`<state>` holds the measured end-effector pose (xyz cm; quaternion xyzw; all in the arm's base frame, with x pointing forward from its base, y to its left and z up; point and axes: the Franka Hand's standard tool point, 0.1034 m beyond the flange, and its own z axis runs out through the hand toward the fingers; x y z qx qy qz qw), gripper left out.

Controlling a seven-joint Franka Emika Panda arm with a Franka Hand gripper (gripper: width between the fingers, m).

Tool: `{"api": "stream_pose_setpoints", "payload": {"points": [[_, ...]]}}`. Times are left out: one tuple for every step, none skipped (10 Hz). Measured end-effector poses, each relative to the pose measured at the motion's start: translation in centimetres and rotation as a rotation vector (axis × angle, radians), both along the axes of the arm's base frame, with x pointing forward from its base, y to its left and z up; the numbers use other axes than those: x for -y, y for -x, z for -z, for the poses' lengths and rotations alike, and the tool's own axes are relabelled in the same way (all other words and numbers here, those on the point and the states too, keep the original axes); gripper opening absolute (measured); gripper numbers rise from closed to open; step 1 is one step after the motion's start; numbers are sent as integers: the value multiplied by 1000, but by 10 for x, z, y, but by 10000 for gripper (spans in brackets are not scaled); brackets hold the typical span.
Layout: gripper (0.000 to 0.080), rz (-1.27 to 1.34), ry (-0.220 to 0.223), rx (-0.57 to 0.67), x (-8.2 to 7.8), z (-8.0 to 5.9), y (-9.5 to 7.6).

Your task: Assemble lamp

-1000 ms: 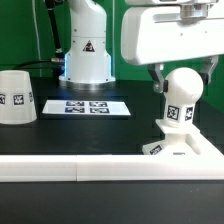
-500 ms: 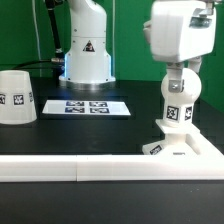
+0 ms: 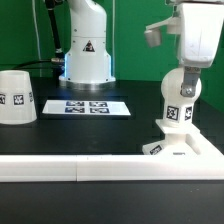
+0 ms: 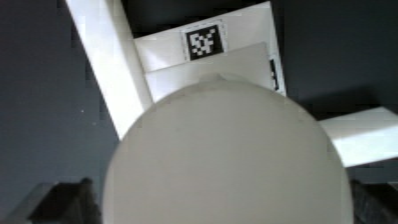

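The bulb (image 3: 180, 95) stands upright on the base (image 3: 185, 148); whether it is seated fully, I can't see. The gripper (image 3: 186, 68) sits right over the bulb's top; clenched or released, I cannot tell. The shade (image 3: 17, 97) is left to fit, well away from the base, beyond the marker board (image 3: 87, 106).

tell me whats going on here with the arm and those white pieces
The robot's hand is right over the round bulb, which stands upright on the flat square base at the exterior view's right. Whether the hand is gripping the bulb can't be told. The shade sits apart at the exterior view's left, past the marker board.
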<state>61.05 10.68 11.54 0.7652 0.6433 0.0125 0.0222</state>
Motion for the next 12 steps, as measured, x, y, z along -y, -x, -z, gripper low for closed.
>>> {"api": "stream_pose_setpoints", "payload": {"points": [[698,4,0,0,0,0,0],[577,5,0,0,1,0,0],[576,9,0,0,1,0,0],[576,39,-2,1,1,0,0],[576,51,-4,0,3,0,0],[576,89,-6,0,7,0,-1],[576,231,-25,5,8,0,-1],[576,327,-43,13,8,0,-2],[577,377,-50,23,8,0,-3],[578,498,-59,26,7,0,-3],[578,605,-67,28,5,0,-4],[578,695,-81,31,4,0,-4]]}}
